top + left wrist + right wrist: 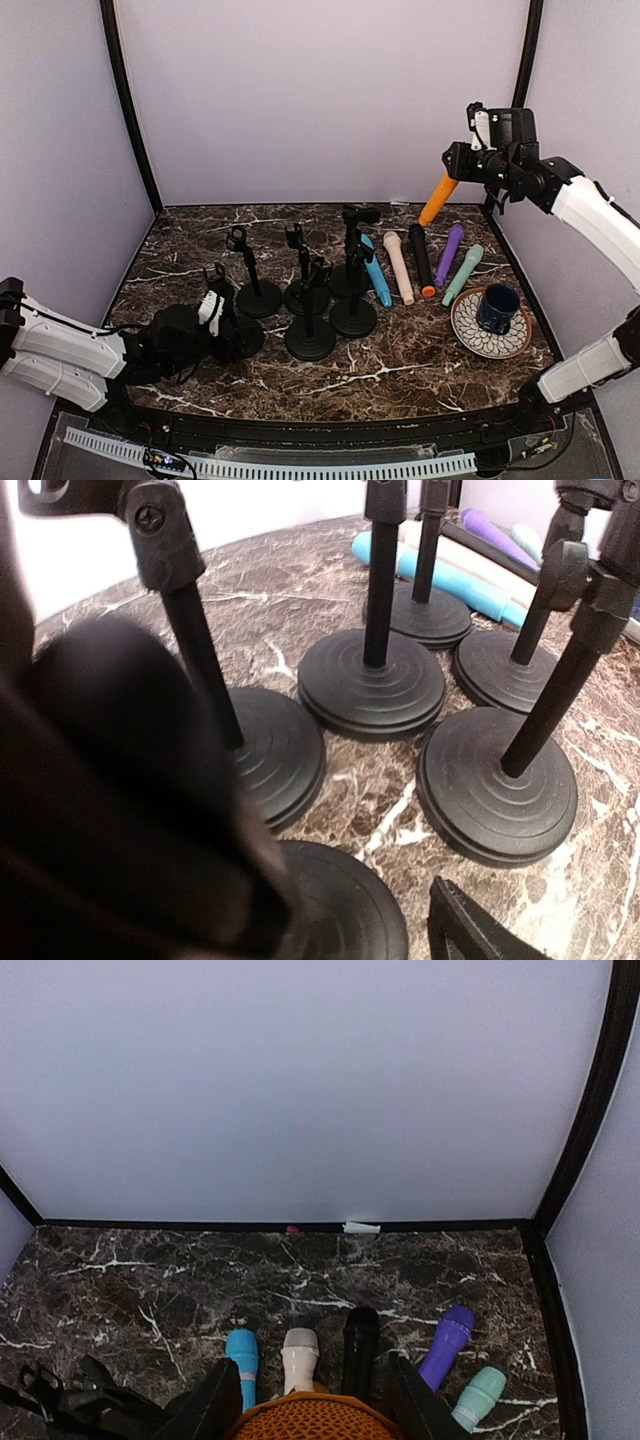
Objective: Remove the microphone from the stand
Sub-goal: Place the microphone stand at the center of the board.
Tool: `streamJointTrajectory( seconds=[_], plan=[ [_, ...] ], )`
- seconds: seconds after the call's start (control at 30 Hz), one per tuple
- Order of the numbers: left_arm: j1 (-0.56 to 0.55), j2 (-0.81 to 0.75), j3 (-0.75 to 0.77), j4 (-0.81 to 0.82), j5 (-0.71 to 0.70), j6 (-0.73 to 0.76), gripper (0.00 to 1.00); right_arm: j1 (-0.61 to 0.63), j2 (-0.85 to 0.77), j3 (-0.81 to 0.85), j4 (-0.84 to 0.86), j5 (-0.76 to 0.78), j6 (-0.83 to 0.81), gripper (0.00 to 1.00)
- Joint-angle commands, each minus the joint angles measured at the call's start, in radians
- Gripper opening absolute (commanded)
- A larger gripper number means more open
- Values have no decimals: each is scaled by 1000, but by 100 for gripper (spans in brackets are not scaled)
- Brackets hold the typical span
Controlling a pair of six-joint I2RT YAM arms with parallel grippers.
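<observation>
- Microphone (438, 200), the orange one, hangs high above the counter (400, 370) at the far right. It is well apart from the left hand (225, 325), which lies low at the near left of the stands (310, 300).
- On that left hand the fingers (120, 810) stand apart, with the round base (335, 900) of the nearest stand between them. Whether they touch it I cannot tell, but nothing looks gripped.
- In the middle, the black stands are upright and crowded together, and their clips seem empty.
- Just right of them, five other microphones (420, 262) lie side by side on the counter, long axes running near to far.
- Further right, the right hand (462, 168) is clamped on the orange microphone's mesh head. The handle slants down and leftward toward the far end of that row.
- The removal looks done. The right arm alone is placed for the next move, probably lowering along that slant, clear of the plate (470, 335) and mug (497, 307).
</observation>
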Motion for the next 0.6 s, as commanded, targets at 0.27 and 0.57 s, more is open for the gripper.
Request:
streamJointTrajectory(
  seconds=[0.27,0.57],
  plan=[
    [13,-281,122,-549,95,-168,82,11,39,34,-318,5,-27,17],
    [63,-305,274,-799,303,-182,85,41,78,63,-353,-42,-52,17]
  ],
)
